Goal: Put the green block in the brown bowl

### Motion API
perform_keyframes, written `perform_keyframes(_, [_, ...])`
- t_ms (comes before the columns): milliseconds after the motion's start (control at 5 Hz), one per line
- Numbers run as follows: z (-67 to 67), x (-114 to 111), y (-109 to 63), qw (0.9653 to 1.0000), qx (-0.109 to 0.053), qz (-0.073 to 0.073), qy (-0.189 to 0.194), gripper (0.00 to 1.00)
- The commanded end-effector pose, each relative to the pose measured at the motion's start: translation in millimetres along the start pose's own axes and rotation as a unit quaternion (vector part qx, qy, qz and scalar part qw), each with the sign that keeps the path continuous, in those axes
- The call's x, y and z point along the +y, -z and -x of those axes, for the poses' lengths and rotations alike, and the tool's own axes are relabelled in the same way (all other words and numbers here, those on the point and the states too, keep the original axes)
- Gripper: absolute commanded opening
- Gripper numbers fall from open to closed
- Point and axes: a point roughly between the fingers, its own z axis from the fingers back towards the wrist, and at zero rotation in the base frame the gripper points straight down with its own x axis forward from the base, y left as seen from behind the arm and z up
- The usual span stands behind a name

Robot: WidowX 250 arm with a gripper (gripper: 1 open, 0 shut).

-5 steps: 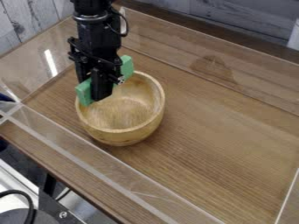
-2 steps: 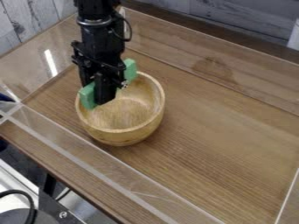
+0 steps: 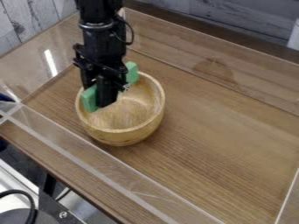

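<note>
The block [image 3: 129,72] hangs crosswise in the gripper [image 3: 104,90], over the far-left rim of the bowl [image 3: 128,118], its two green ends poking out either side. It looks light, stiff and matte (an easy thing to pinch), best held across its middle, as now. The jaws are clamped on it. Its middle and the fingertips are hidden behind the black gripper body.

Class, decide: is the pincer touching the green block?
Touching. The camera view shows the pincer shut on the green block, green showing on both sides of it.
</note>
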Motion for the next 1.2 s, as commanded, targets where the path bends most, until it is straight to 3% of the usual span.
perform_keyframes(0, [-4.6, 1, -4.8, 0.9999, -0.011, -0.010, 0.004, 0.00])
perform_keyframes(1000, [-6.4, 0, 7.8, 1.0000, 0.004, -0.006, 0.005, 0.00])
